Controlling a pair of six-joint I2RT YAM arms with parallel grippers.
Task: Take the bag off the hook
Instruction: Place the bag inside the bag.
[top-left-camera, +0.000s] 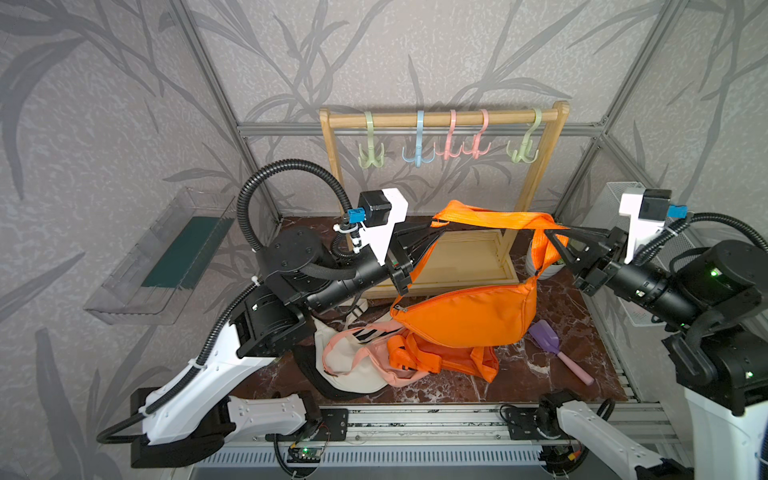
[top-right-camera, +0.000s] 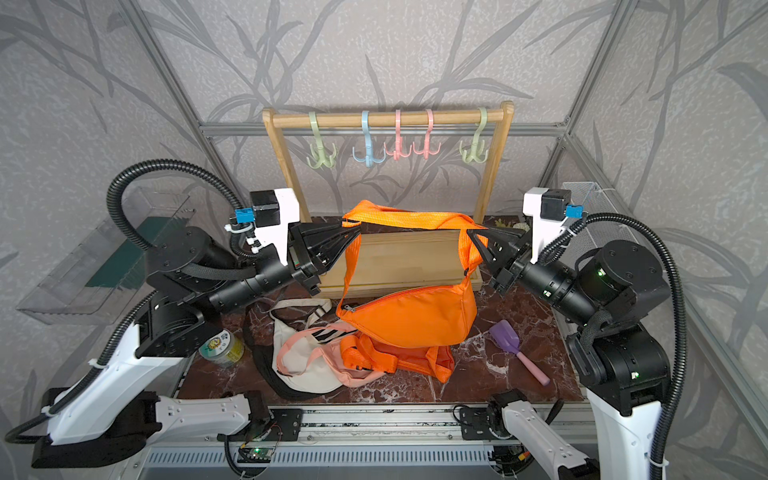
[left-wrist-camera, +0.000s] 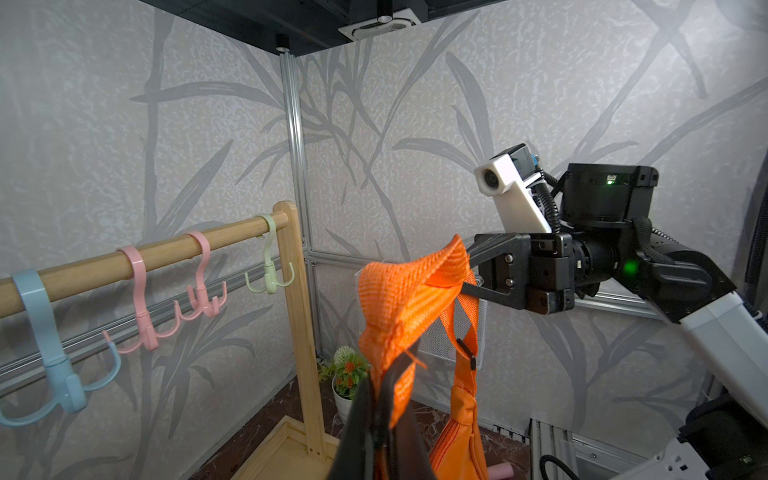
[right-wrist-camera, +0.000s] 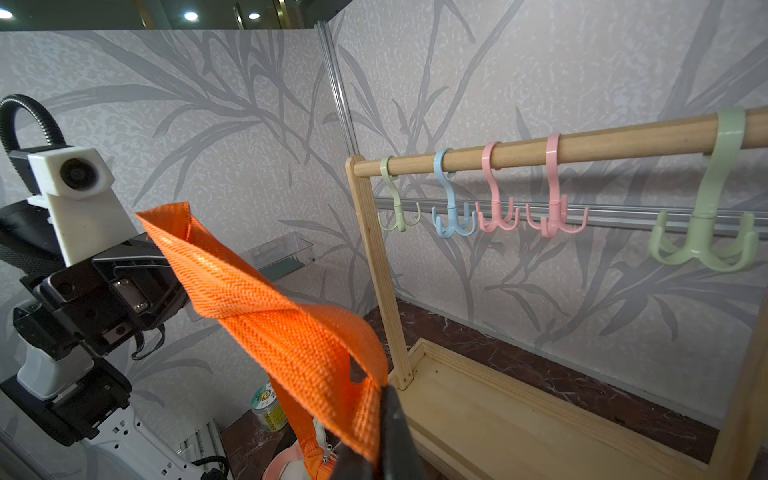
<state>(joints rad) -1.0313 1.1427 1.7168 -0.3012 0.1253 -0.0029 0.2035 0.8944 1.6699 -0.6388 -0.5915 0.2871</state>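
Note:
The orange bag (top-left-camera: 461, 318) (top-right-camera: 409, 318) hangs in the air in front of the wooden rack, over the table. Its orange strap (top-left-camera: 494, 219) (top-right-camera: 399, 218) (left-wrist-camera: 399, 299) (right-wrist-camera: 270, 307) is stretched between both grippers. My left gripper (top-left-camera: 434, 226) (top-right-camera: 353, 226) (left-wrist-camera: 384, 395) is shut on the strap's left end. My right gripper (top-left-camera: 550, 235) (top-right-camera: 471, 232) (right-wrist-camera: 382, 415) is shut on its right end. Several coloured hooks, such as the blue hook (top-left-camera: 419, 151) (right-wrist-camera: 451, 216), hang on the rod (top-left-camera: 440, 117) with nothing on them.
Under the held bag lies a pile: a cream bag (top-left-camera: 349, 365), a pink bag (top-left-camera: 399, 374) and another orange bag (top-left-camera: 449, 359). A purple scoop (top-left-camera: 544, 336), a potted plant (left-wrist-camera: 347, 374), a jar (top-right-camera: 220, 345), a clear wall tray (top-left-camera: 166, 257) and a mesh basket (top-left-camera: 623, 195) stand around.

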